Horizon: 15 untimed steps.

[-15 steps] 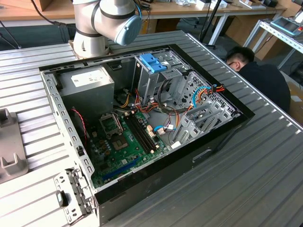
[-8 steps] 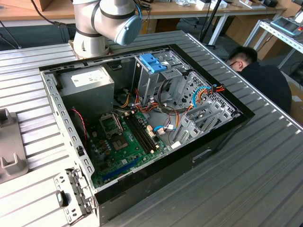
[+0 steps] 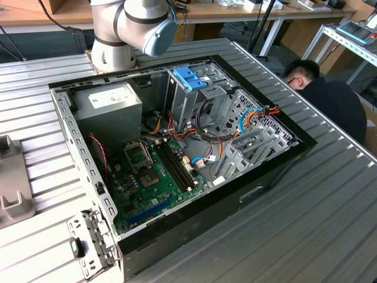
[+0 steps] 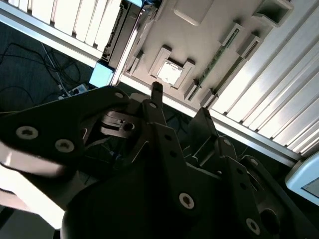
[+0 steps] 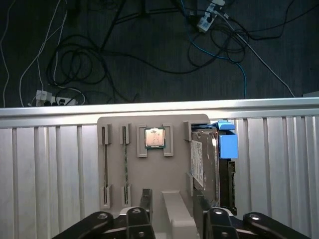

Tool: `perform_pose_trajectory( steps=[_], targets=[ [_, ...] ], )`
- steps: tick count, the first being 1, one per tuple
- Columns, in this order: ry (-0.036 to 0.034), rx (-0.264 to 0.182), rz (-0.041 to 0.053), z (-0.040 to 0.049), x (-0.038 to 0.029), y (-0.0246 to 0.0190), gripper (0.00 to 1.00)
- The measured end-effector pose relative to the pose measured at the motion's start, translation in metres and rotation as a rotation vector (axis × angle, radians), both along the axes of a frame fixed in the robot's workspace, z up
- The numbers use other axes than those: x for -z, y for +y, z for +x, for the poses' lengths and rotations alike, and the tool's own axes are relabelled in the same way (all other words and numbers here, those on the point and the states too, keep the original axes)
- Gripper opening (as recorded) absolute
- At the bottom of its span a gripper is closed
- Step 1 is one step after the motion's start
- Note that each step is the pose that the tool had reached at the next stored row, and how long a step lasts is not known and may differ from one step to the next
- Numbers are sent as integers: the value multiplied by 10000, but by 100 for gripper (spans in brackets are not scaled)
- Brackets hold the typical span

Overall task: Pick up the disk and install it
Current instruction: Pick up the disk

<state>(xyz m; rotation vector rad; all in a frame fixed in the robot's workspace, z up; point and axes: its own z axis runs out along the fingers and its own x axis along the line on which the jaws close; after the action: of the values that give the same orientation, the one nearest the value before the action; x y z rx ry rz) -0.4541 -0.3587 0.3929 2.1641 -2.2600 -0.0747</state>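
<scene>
The disk (image 5: 207,164) (on edge) stands just beside the parted fingers (image 5: 201,205).

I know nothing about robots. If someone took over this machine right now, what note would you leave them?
The tool is open and empty, above the beige plastic parts tray.
The grey metal hard drive in its light blue plastic carrier stands on edge in that tray, not gripped.
Done: nothing yet.
Left: lifting that drive and fitting it into the open black computer case.
</scene>
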Motion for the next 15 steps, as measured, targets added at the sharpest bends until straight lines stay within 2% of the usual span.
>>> perform_pose_trajectory(
  steps=[1, 2, 9, 15],
  targets=[
    [0, -1, 0, 0, 0, 0, 47],
    [0, -1, 0, 0, 0, 0, 54],
    [-2, -5, 1, 0, 2, 2, 54],
    [0, -6, 0, 0, 21, 54, 54]
  ],
)
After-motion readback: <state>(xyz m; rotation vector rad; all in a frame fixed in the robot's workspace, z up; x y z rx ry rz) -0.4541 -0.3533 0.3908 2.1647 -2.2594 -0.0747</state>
